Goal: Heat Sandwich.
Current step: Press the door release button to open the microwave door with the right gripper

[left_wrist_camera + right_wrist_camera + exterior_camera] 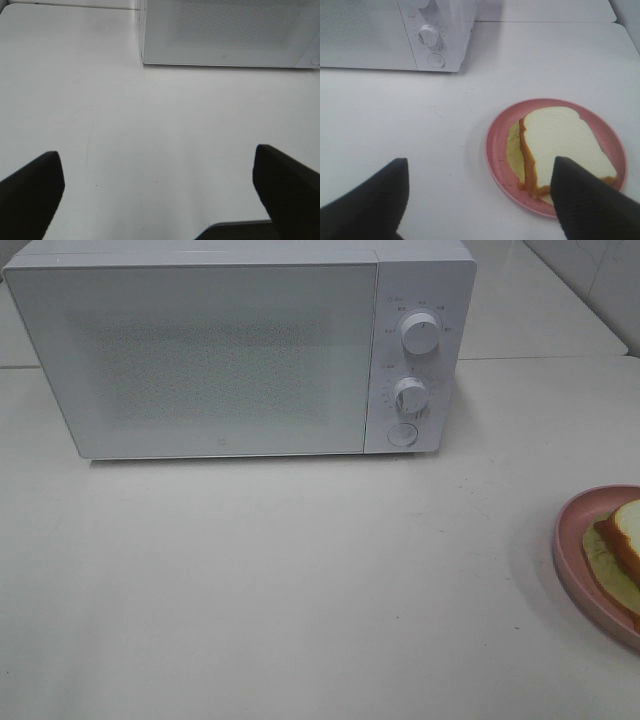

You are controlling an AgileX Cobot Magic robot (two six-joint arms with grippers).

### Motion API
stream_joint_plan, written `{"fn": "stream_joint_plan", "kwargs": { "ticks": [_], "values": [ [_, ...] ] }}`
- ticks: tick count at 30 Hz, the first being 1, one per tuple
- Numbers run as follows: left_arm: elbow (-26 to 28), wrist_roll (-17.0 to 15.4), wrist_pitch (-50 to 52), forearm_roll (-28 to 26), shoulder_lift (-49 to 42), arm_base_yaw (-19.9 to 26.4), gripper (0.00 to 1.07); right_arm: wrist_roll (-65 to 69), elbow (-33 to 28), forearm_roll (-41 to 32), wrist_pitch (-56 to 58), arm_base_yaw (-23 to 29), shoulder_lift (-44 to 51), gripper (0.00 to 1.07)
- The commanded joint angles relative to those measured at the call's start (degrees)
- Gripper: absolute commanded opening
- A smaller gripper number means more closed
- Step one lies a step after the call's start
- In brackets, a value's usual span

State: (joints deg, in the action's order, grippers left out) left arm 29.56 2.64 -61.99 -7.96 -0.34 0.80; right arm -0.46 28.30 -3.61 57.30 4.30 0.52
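The sandwich (555, 145), white bread with brown crust and pale green filling, lies on a round pink plate (497, 150). In the high view the plate (575, 540) and sandwich (625, 540) are cut off by the right edge. My right gripper (480, 200) hovers open just in front of the plate; one finger overlaps the sandwich's near corner in the picture. My left gripper (157, 200) is open over bare table, with nothing between its fingers. Neither arm shows in the high view.
A white microwave (200, 350) with its door shut stands at the back of the white table (300, 590). Two knobs (420, 332) and a round button (402, 435) sit on its right panel. A tiled wall rises at the back right.
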Motion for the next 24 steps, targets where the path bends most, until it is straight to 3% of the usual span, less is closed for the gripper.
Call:
{"fn": "stream_joint_plan", "kwargs": {
  "ticks": [1,16,24],
  "values": [
    [-0.1,0.1,0.8,-0.6,-1.3,-0.2,0.97,0.1,0.0,-0.1,-0.2,-0.1,1.3,0.76],
    [-0.1,0.1,0.8,-0.6,-1.3,-0.2,0.97,0.1,0.9,0.2,-0.6,-0.1,1.0,0.78],
    [-0.1,0.1,0.8,-0.6,-1.3,-0.2,0.97,-0.3,5.2,0.2,-6.5,-0.1,-6.5,0.84]
  ]
}}
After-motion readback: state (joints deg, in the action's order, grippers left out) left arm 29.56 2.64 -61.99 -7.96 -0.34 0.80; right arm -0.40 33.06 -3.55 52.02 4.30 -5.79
